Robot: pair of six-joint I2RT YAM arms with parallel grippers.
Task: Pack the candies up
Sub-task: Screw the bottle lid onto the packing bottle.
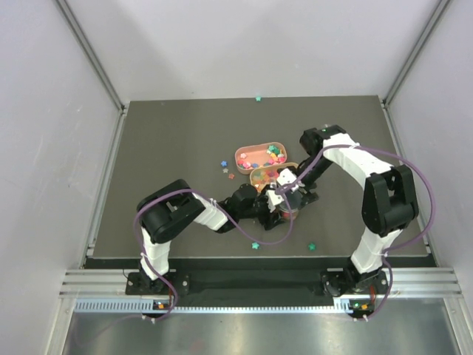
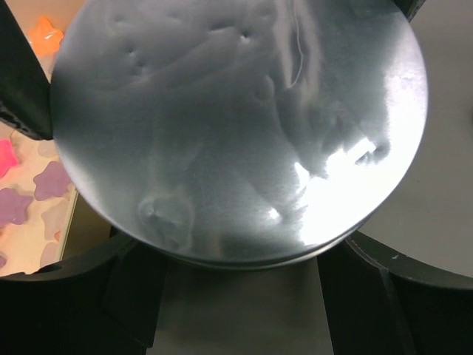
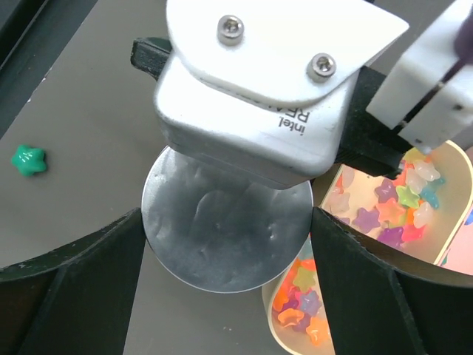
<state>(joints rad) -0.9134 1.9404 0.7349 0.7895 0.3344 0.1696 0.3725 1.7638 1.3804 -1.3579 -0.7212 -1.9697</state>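
A clear jar with a round silver lid stands at the table's middle, where both arms meet. My left gripper reaches in from the left. Its fingers run under the lid's edge on both sides, shut on the jar body, which the lid hides. My right gripper comes down from above, its fingers touching the lid's rim left and right. Star candies fill two oval trays beside the jar.
The two oval trays lie just behind the jar; the nearer one's rim sits by my right finger. Loose stars lie on the mat: green ones and a small cluster. White walls enclose the table.
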